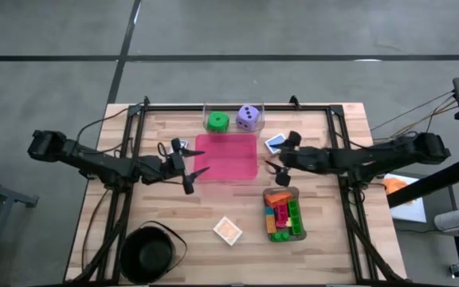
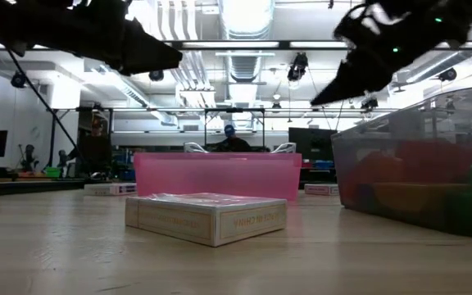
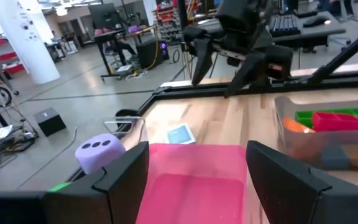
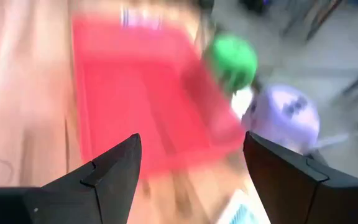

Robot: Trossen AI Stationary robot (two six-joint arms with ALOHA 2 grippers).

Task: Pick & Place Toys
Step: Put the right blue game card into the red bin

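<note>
Both grippers hover empty, fingers spread, flanking the pink tray [image 1: 226,156]: left gripper [image 1: 190,171] at its nine o'clock, right gripper [image 1: 280,171] at three. Bricks [image 1: 284,215] fill the grey tray at five o'clock; next likely a descent onto the blue-and-white card right of the pink tray.

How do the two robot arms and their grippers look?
Both arms are black, thin and jointed, with dark cables along them. The left gripper and the right gripper each have two black, flat, wedge-shaped fingers. No markings are visible.
</note>
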